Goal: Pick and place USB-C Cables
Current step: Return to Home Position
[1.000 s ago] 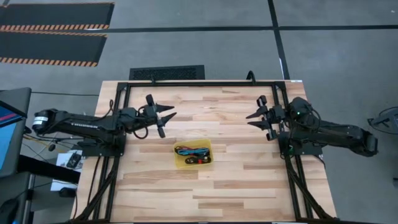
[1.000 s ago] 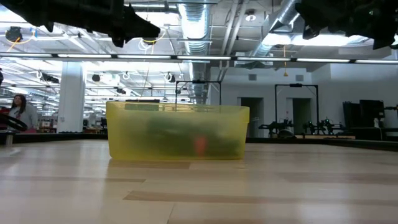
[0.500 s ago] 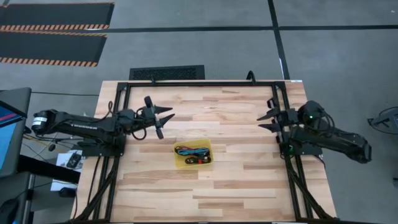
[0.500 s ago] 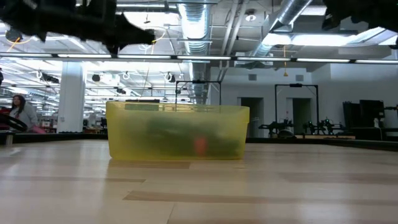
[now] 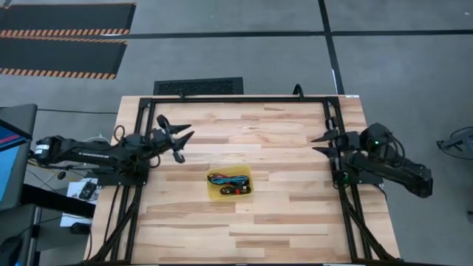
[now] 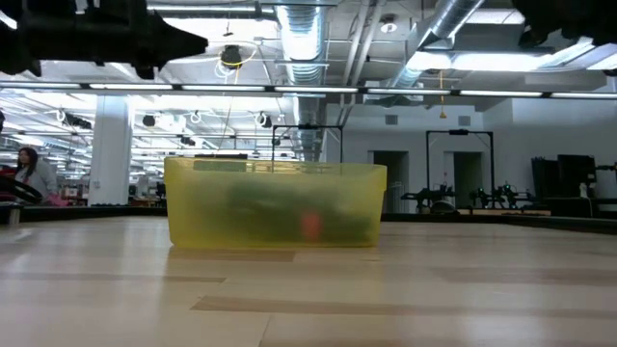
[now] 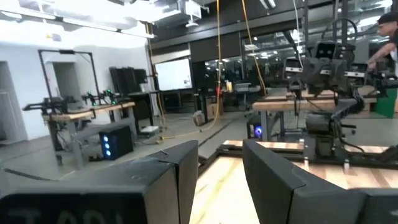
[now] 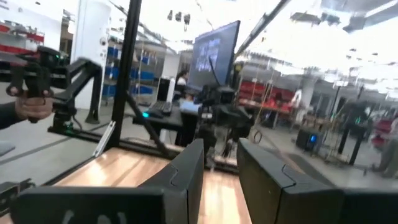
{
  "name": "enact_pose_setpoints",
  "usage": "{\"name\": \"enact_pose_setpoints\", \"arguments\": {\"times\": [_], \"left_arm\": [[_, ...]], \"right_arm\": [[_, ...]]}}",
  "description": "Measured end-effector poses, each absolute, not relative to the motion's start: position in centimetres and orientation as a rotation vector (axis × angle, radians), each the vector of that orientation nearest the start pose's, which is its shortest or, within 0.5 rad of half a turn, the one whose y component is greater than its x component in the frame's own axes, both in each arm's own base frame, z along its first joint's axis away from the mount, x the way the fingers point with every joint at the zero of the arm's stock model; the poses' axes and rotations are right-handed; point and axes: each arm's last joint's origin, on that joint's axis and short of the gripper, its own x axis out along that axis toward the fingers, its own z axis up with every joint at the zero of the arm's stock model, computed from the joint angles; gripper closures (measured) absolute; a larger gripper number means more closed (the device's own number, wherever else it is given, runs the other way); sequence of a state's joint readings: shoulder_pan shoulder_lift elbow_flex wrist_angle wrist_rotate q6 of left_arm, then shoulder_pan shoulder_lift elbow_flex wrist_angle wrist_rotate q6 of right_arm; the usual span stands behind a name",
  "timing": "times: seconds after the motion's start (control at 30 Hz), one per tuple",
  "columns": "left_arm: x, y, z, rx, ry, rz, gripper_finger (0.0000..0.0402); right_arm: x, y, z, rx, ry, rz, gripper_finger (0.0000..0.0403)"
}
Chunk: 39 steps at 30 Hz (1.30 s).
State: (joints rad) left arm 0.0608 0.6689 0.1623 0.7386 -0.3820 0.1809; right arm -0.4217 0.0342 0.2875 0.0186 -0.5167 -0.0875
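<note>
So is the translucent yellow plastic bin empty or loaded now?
Loaded: the high view shows teal, red and dark cable bundles inside the translucent yellow bin; the low view shows their shapes through its wall.

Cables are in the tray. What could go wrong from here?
1. The right gripper, open, is at the table's right edge, its arm out past it; the right wrist view shows a person's hand: someone stepping in might get hit.
2. The USB-C cables lie heaped in the yellow tray; a loop might spring out.
The left gripper waits open at the left.
</note>
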Motion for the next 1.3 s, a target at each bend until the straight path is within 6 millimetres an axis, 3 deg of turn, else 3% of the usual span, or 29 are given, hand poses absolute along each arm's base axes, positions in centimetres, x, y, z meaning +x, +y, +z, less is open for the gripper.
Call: {"name": "enact_pose_setpoints", "arguments": {"times": [0.47, 0.77, 1.3], "left_arm": [[10.3, 1.5, 22.6, 0.127, -0.175, 0.378, 0.0285], [9.6, 1.2, 21.0, 0.136, -0.179, 0.294, 0.0285], [9.2, 1.1, 19.4, 0.110, -0.132, 0.246, 0.0285]], "right_arm": [[6.3, -1.3, 25.8, -0.187, -0.277, 0.085, 0.0281], [7.4, -1.8, 23.7, -0.109, -0.337, 0.091, 0.0281], [7.6, -1.9, 23.1, -0.082, -0.274, 0.073, 0.0281]]}}
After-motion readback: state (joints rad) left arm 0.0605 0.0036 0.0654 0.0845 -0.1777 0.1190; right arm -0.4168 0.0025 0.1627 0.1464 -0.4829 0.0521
